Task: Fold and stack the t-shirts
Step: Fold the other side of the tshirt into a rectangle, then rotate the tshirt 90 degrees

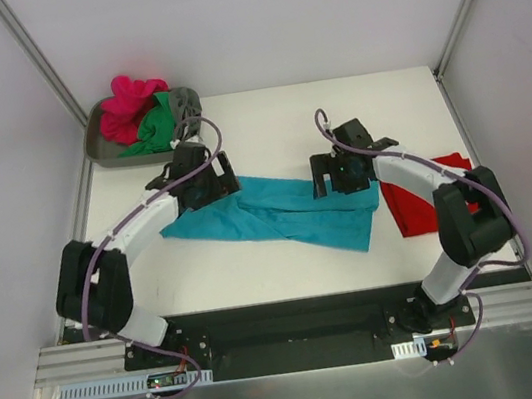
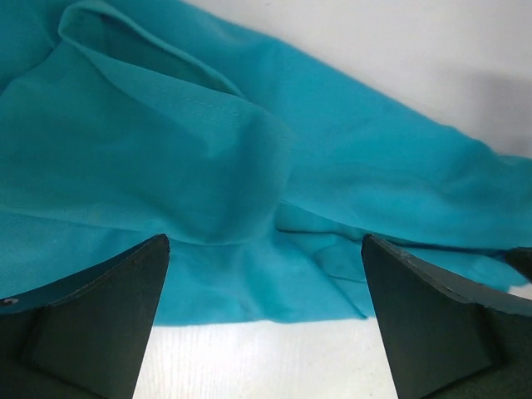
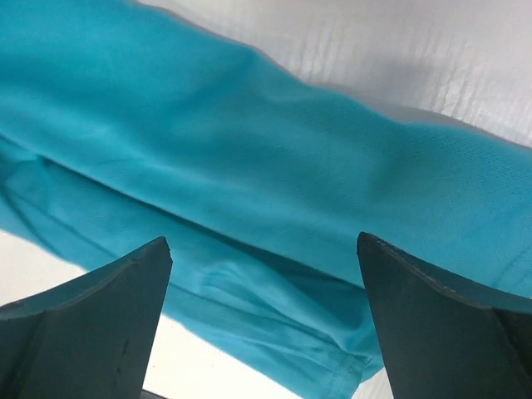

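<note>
The teal shirt (image 1: 278, 213) lies mid-table as a long, creased band. It looks folded lengthways at most, not yet brought down to a neat packet. The left gripper (image 2: 266, 245) hangs over its left end and the right gripper (image 3: 264, 249) over its right end. Both have jaws spread wide and hold nothing, with cloth showing between the fingers.

Just right of the teal shirt lies a red shirt (image 1: 428, 196), flat and compact. It is probably folded already and the start of the stack, though the right arm hides part of it.

Beyond the teal shirt's left end, a tray (image 1: 96, 150) holds pink (image 1: 130, 105), green (image 1: 158, 127) and grey (image 1: 186, 101) shirts in a crumpled heap, untouched.

By my reckoning one shirt is done, one is in hand and three wait.
</note>
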You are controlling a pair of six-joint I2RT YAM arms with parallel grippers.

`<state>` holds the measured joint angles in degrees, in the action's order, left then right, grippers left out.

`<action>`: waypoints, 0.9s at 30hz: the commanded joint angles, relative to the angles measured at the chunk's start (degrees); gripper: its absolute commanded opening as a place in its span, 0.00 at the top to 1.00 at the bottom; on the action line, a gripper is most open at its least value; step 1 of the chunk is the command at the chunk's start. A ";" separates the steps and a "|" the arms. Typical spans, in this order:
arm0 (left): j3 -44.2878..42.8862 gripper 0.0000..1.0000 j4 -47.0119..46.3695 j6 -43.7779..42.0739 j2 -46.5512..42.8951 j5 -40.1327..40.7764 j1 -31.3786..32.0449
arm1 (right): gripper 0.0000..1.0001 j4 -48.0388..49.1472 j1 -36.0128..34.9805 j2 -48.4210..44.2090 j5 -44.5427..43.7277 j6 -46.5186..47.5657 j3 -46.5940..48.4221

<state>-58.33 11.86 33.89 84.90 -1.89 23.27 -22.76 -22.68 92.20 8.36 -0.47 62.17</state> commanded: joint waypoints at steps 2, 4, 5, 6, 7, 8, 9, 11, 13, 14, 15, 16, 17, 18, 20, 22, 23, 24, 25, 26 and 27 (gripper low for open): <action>-6.08 0.01 -0.08 1.79 12.55 3.39 -0.06 | 0.04 0.97 0.35 5.17 -0.01 0.56 0.94; -9.77 0.01 -0.17 1.97 16.85 2.95 -0.06 | 0.04 0.88 0.35 5.71 0.60 0.56 -0.20; -12.05 0.01 -0.25 1.54 19.31 2.34 0.02 | 0.04 0.97 0.27 5.62 0.87 0.56 -1.34; -14.08 0.01 -0.17 1.44 21.68 1.98 0.11 | 0.04 1.14 0.26 5.10 1.30 -0.92 -2.66; -16.27 0.01 -0.25 1.53 23.54 -0.28 0.11 | 0.04 1.14 0.26 4.40 1.74 -1.46 -4.32; -18.38 0.01 -0.34 1.36 25.64 -2.13 0.37 | 0.04 1.23 0.09 3.43 2.36 -2.16 -6.25; -20.14 0.01 -0.34 1.35 27.40 -3.11 0.90 | 0.04 1.84 -0.09 2.03 2.97 -2.86 -8.54; -24.27 0.01 -0.34 0.92 31.62 -4.69 2.39 | 0.04 2.63 -0.79 -0.69 5.16 -4.71 -12.58; -29.19 0.01 -0.34 0.30 35.57 -7.76 3.97 | 0.04 2.90 -2.45 -3.16 8.23 -6.73 -15.92; -31.65 0.01 -0.34 -0.05 37.60 -8.56 4.76 | 0.04 2.99 -3.85 -4.48 9.99 -7.78 -17.68; -34.55 0.01 -0.34 -0.23 39.88 -9.44 5.29 | 0.04 3.25 -5.00 -5.45 11.49 -9.01 -18.92; -38.40 0.01 -0.34 -0.31 42.16 -10.23 5.82 | 0.04 4.04 -6.75 -6.67 12.90 -10.07 -20.50; -41.05 0.01 -0.34 -0.05 44.10 -11.02 6.09 | 0.04 4.74 -8.59 -7.73 13.52 -11.82 -21.73; -44.30 0.01 -0.26 0.21 46.47 -11.38 6.35 | 0.04 5.79 -10.53 -8.70 13.96 -13.57 -22.53; -50.89 0.01 -0.26 0.82 50.95 -12.00 6.35 | 0.04 7.64 -15.36 -9.15 14.75 -16.13 -23.06; -57.31 0.01 0.09 1.88 55.09 -10.86 6.35 | 0.04 8.61 -20.10 -8.45 15.37 -18.24 -21.75; -60.82 0.01 0.36 2.75 57.80 -9.81 6.35 | 0.04 9.48 -21.95 -8.10 15.02 -19.47 -21.05; -63.90 0.01 0.36 3.98 60.01 -9.80 6.18 | 0.04 10.01 -23.89 -7.57 14.76 -20.09 -20.17; -67.85 0.01 0.45 4.69 61.94 -10.15 6.09 | 0.04 10.19 -24.86 -7.30 14.41 -21.05 -19.38; -71.37 0.01 0.45 5.83 63.96 -9.54 6.09 | 0.04 10.37 -25.92 -7.13 13.97 -21.50 -18.59; -74.10 0.01 0.45 6.71 65.46 -8.75 6.09 | 0.04 10.37 -26.62 -7.56 13.70 -21.59 -17.97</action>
<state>-122.45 11.00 36.77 143.76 -11.94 30.15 -12.34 -46.30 83.77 21.06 -16.99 41.80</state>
